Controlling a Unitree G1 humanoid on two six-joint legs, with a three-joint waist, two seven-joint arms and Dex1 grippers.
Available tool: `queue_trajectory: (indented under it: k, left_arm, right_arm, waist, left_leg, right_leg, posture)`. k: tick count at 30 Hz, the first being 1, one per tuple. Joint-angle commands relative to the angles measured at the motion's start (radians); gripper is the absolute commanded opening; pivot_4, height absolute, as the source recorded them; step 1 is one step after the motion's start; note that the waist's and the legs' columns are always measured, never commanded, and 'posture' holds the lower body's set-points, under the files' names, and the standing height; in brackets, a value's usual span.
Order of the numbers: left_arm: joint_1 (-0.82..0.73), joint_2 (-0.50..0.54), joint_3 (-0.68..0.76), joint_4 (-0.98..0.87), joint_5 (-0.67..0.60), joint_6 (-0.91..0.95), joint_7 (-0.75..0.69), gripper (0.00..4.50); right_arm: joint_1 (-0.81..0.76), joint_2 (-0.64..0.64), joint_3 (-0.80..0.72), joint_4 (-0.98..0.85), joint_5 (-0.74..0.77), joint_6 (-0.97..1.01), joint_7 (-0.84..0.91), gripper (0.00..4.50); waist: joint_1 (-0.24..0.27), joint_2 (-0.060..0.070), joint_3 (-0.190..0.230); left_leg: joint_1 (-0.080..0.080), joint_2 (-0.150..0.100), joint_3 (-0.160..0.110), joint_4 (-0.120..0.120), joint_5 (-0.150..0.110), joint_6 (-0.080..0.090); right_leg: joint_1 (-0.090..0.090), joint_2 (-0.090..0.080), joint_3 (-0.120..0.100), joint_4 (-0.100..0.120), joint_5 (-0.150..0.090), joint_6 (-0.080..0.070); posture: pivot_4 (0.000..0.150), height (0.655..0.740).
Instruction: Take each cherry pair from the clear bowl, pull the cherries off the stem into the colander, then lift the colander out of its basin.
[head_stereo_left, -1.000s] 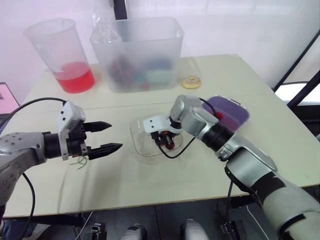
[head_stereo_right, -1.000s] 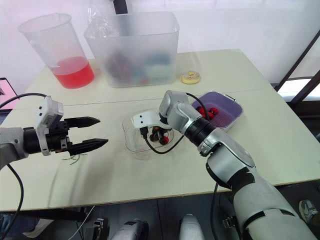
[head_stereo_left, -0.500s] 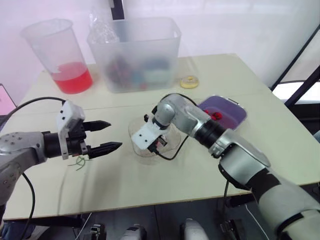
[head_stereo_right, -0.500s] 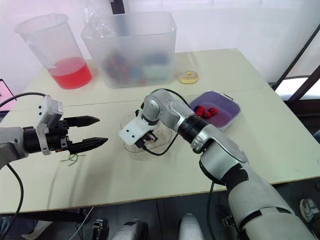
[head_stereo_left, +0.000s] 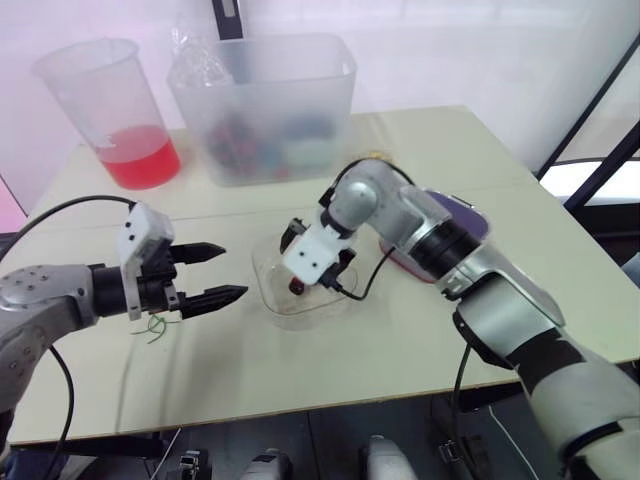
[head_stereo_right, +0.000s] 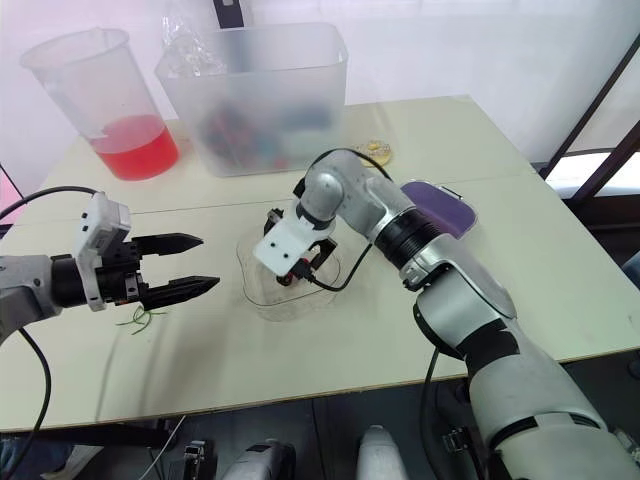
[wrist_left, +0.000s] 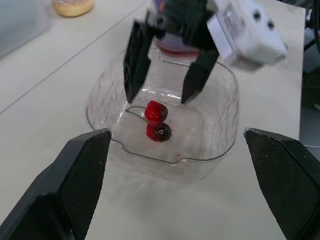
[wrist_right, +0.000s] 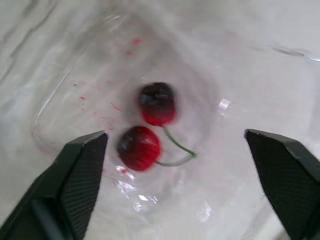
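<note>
The pale, smooth, matte table (head_stereo_left: 300, 370) carries everything. At its far edge stands a big frosted plastic tub (head_stereo_left: 270, 100), boxy with rounded corners, its blurred contents dark, red and blue. Beside it, on the robot's left, is a tapered translucent jug (head_stereo_left: 110, 110) with red liquid in the bottom. The purple colander (head_stereo_right: 445, 208), a shallow rounded rectangle, lies on the robot's right and is partly hidden behind the right arm.

Near the middle sits the clear bowl (wrist_left: 150, 159), thin glossy plastic, squarish with soft corners and a rolled rim, its floor flecked with red smears. The right gripper (wrist_left: 159, 96) points down into it, its two black wedge-shaped fingers spread wide on either side of the fruit and holding nothing. The left gripper (head_stereo_left: 232, 271) hovers above the table to the left of the bowl, its ribbed black fingers also parted and empty.

A small pale glazed doughnut (wrist_left: 72, 6) rests near the tub. The cherry pair (wrist_left: 157, 120) lies on the bowl's floor: two shiny round cherries, one bright red, one darkening, touching, joined by a thin curved green stem. A few loose green stems (head_stereo_right: 140, 318) lie on the table under the left gripper.
</note>
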Motion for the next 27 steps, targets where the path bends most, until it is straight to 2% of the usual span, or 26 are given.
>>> queue_trajectory:
  k: [1,2,5,10,15,26,27]
  left_arm:
    - [-0.018,0.005,0.002,-0.003,-0.004,-0.020,-0.020,4.50]
    - [-0.020,0.004,0.001,-0.001,-0.002,-0.021,-0.022,4.50]
    - [-0.028,0.000,-0.013,0.007,0.008,-0.029,-0.029,4.50]
    - [-0.038,-0.001,-0.025,0.015,0.014,-0.035,-0.035,4.50]
    - [-0.036,0.001,-0.023,0.013,0.016,-0.035,-0.039,4.50]
    - [-0.025,0.008,-0.013,0.006,0.021,-0.032,-0.038,4.50]
    - [-0.024,0.009,-0.011,0.005,0.020,-0.031,-0.037,4.50]
  right_arm:
    - [0.022,-0.012,-0.070,-0.089,0.047,0.276,0.070,4.48]
    - [0.028,-0.011,-0.075,-0.105,0.046,0.332,0.075,4.48]
    - [0.036,0.021,-0.066,-0.134,-0.013,0.703,0.064,4.48]
    - [0.048,0.077,-0.030,-0.136,-0.047,0.989,0.019,4.48]
    - [0.057,0.104,-0.002,-0.126,-0.038,1.067,-0.011,4.48]
    - [0.043,0.177,0.004,0.048,-0.025,1.035,-0.136,4.48]
    - [0.043,0.181,0.007,0.057,-0.025,1.033,-0.140,4.21]
  waist:
    - [0.001,0.000,0.000]
    - [0.002,0.000,0.000]
    - [0.002,0.000,0.000]
    - [0.001,0.000,0.000]
    - [0.005,0.000,0.000]
    - [0.001,0.000,0.000]
    - [0.001,0.000,0.000]
  left_leg:
    - [0.000,0.000,0.000,0.000,0.000,0.000]
    - [0.000,0.000,0.000,0.000,0.000,0.000]
    - [0.000,0.000,0.000,0.000,0.000,0.000]
    - [-0.001,0.000,0.000,0.000,0.000,0.000]
    - [-0.001,-0.001,0.000,0.001,0.000,0.000]
    - [-0.001,-0.001,0.000,0.001,0.000,0.000]
    - [-0.001,-0.001,0.000,0.001,0.000,0.000]
  right_leg:
    - [0.000,0.000,0.000,0.000,0.000,0.000]
    - [0.000,0.000,0.000,0.000,0.000,0.000]
    - [0.000,0.000,0.000,0.000,0.000,0.000]
    - [-0.001,0.000,0.001,0.001,0.000,0.000]
    - [-0.002,-0.001,0.001,0.001,0.000,0.000]
    - [-0.002,-0.001,0.001,0.001,0.000,0.000]
    - [-0.002,-0.001,0.001,0.001,0.000,0.000]
  posture:
    - [0.150,0.7400]
    - [0.150,0.7400]
    - [0.150,0.7400]
    - [0.150,0.7400]
    - [0.150,0.7400]
    - [0.150,0.7400]
    - [0.150,0.7400]
